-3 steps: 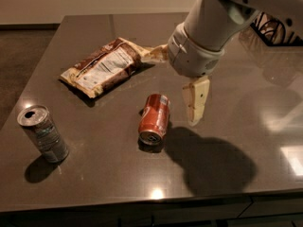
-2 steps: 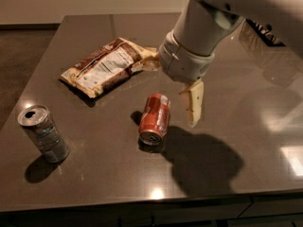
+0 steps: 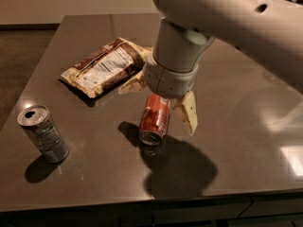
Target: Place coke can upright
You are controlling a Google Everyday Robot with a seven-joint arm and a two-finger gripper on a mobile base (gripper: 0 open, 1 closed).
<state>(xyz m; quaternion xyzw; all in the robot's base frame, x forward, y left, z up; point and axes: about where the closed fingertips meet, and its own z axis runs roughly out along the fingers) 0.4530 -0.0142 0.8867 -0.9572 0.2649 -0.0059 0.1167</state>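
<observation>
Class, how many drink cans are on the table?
2. The coke can lies on its side mid-table, under the open gripper; the silver can stands at front-left. The arm may hide more.

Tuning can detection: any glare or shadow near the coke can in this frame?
Camera view: dim, warm light. The arm's shadow darkens the table right at the coke can's near end; glare patches lie far right, clear of it. The gripper hangs open astride the can, hiding its far end.
</observation>
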